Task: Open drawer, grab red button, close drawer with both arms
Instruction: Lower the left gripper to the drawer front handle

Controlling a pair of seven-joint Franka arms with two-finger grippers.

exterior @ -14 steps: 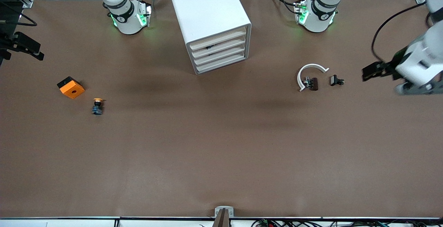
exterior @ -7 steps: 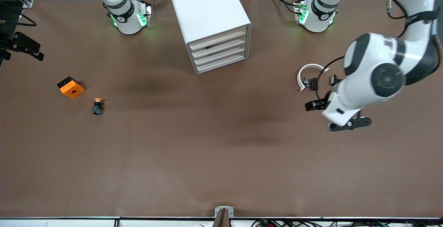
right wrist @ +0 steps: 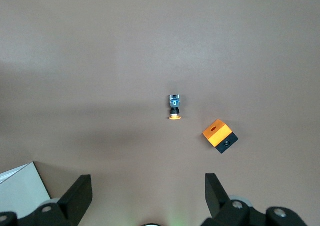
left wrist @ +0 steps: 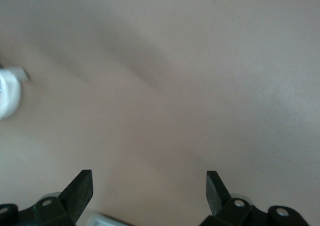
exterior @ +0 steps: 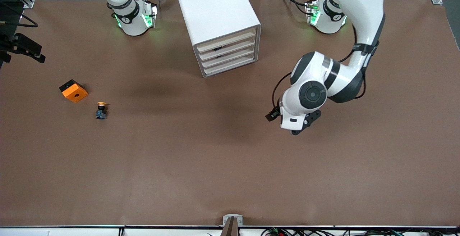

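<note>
The white four-drawer cabinet [exterior: 215, 16] stands between the arms' bases. Its drawer [exterior: 228, 47], second from top, is shut like the other three. A small dark thing shows in the slot above that drawer; no red-capped button is in view. My left gripper [exterior: 272, 115] hangs over bare table, toward the left arm's end from the cabinet. It is open and empty in the left wrist view [left wrist: 150, 178]. My right gripper [right wrist: 148, 183] is open and empty, high above the table, and at the left edge of the front view.
A yellow-orange-capped button [exterior: 101, 110] and an orange cube [exterior: 73, 90] lie toward the right arm's end of the table. Both show in the right wrist view, the button [right wrist: 174, 109] beside the cube [right wrist: 220, 135]. The left arm hides the table under its elbow.
The left arm has swung in from the left arm's end of the table toward the middle. It now covers the white ring and small dark parts. The right arm has not moved.
</note>
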